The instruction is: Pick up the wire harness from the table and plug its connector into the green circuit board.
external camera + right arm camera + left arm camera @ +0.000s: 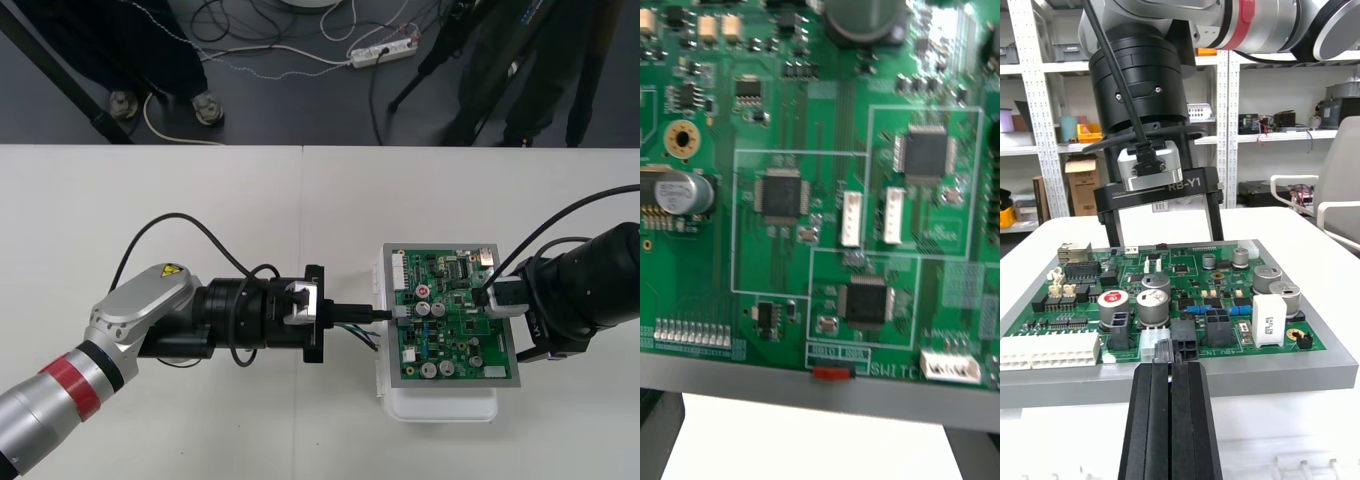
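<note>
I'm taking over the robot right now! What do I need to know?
Left gripper: jaws shut on the harness's black plug, which is held against the left edge of the green board. The wires trail back under the gripper.
Right gripper: jaws open, standing at the board's opposite edge.
Done: the harness is up off the table and lined up with the board.
Left: I cannot tell whether the plug is fully in. Probably push it home, then let go.

The left tool's (pixel 1174 367) fingers hide the plug, so its seating in the board (pixel 1045 319) is unclear.
</note>
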`<state>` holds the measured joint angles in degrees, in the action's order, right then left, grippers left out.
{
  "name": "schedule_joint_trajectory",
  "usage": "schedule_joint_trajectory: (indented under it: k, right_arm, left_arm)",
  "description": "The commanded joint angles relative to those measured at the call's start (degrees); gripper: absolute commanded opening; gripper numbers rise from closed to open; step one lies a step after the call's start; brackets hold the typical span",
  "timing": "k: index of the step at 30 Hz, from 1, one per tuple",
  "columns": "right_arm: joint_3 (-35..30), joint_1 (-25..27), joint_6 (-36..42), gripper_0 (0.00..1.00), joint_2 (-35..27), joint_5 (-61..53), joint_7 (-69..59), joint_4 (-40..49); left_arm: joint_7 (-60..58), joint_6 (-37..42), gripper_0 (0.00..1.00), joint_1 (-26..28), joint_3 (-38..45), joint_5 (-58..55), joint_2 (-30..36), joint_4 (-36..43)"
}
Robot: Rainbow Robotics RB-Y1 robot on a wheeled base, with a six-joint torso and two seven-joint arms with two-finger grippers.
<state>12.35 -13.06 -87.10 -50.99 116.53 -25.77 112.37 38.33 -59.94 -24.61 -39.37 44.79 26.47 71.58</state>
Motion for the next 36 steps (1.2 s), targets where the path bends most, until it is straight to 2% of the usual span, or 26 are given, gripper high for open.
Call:
schedule_joint_trajectory:
  k: [1, 36]
  right_arm:
    - [0.7, -1.3, 0.5, 1.00, 0.8, 0.5, 3.4, 0.3]
    - [0.7, 0.0, 2.3, 1.00, 0.4, 5.8, 2.8, 0.8]
  left_arm:
    - [-1.1, 2.2, 0.00, -2.6, -1.9, -0.7, -1.4, 0.6]
    - [-0.9, 3.2, 0.00, -2.9, -3.5, -0.7, -1.4, 0.6]
